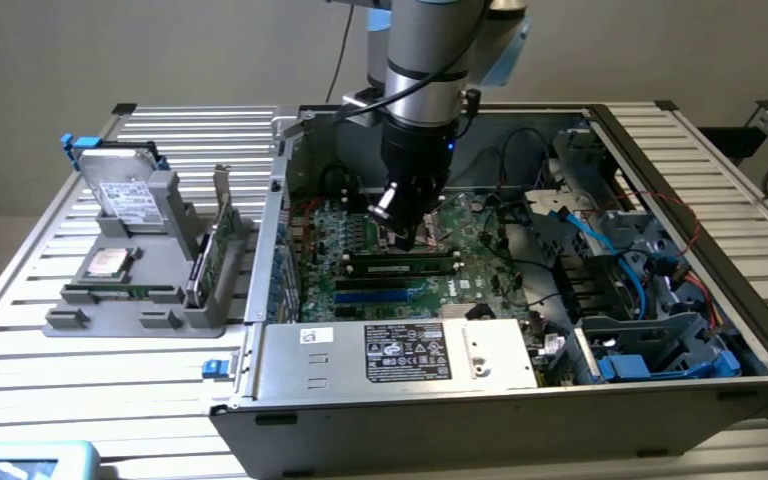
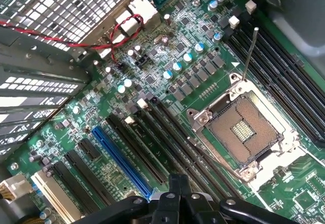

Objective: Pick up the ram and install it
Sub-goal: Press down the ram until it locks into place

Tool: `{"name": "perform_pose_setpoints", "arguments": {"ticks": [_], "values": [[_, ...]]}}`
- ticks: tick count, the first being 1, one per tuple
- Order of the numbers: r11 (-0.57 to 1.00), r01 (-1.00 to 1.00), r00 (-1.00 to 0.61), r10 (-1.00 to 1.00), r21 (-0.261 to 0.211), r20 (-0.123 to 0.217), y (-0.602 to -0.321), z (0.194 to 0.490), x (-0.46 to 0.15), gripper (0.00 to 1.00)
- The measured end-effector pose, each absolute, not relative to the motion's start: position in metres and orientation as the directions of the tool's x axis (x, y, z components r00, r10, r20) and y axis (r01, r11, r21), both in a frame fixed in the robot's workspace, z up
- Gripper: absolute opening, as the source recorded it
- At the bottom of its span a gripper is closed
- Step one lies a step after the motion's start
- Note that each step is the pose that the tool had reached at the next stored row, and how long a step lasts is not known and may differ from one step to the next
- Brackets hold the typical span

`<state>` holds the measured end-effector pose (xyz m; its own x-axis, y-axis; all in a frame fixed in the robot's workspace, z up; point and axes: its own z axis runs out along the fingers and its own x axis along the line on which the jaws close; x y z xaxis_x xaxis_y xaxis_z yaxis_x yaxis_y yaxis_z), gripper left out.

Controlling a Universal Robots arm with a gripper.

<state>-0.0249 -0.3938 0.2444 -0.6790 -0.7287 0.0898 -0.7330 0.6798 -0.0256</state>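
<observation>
case (image 1: 357, 410) at mid-frame bares motherboard (image 1: 471, 225), where the gripper (image 1: 402, 240), fingers pinched together on nothing visible, stands just above the ram (image 1: 404, 267) lying along a central black slot; seating seems in hand, calling for straight, even downward pressure.

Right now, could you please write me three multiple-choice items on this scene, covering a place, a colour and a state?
1. Where is the gripper?
A. Over the motherboard inside the computer case
B. Over the grey holder outside the case
C. Over the labelled power supply

2. What colour is the one long expansion slot that differs from its neighbours?
A. White
B. Red
C. Blue

3. In what state is the processor socket?
A. Holding a silver chip
B. Empty, contacts exposed
C. Covered by a fan

Answers: 1 A, the arm reaches down into the case; 2 C, it lies blue among black slots; 3 B, its bare contacts show.
</observation>
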Motion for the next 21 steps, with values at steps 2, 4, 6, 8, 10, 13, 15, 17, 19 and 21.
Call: {"name": "perform_pose_setpoints", "arguments": {"ticks": [2, 4, 6, 8, 10, 13, 15, 17, 19, 21], "values": [[0.695, -0.718, -0.695, -0.714, -0.028, 0.087, -0.3938, 0.2444, -0.0249, 0.11], [0.71, -0.703, -0.71, -0.699, -0.031, 0.084, -0.3938, 0.2444, -0.0249, 0.11], [0.725, -0.688, -0.725, -0.684, -0.034, 0.082, -0.3938, 0.2444, -0.0249, 0.11], [0.74, -0.672, -0.74, -0.668, -0.036, 0.08, -0.3938, 0.2444, -0.0249, 0.11], [0.756, -0.654, -0.756, -0.65, -0.037, 0.078, -0.3939, 0.2444, -0.0249, 0.11], [0.778, -0.627, -0.778, -0.624, -0.039, 0.076, -0.3938, 0.2444, -0.025, 0.11], [0.79, -0.611, -0.791, -0.608, -0.04, 0.075, -0.3938, 0.2444, -0.0249, 0.11], [0.801, -0.597, -0.802, -0.593, -0.043, 0.074, -0.3939, 0.2444, -0.0249, 0.11], [0.812, -0.581, -0.813, -0.578, -0.045, 0.073, -0.3939, 0.2444, -0.0249, 0.11], [0.823, -0.566, -0.824, -0.562, -0.047, 0.072, -0.3938, 0.2444, -0.0249, 0.11]]}}
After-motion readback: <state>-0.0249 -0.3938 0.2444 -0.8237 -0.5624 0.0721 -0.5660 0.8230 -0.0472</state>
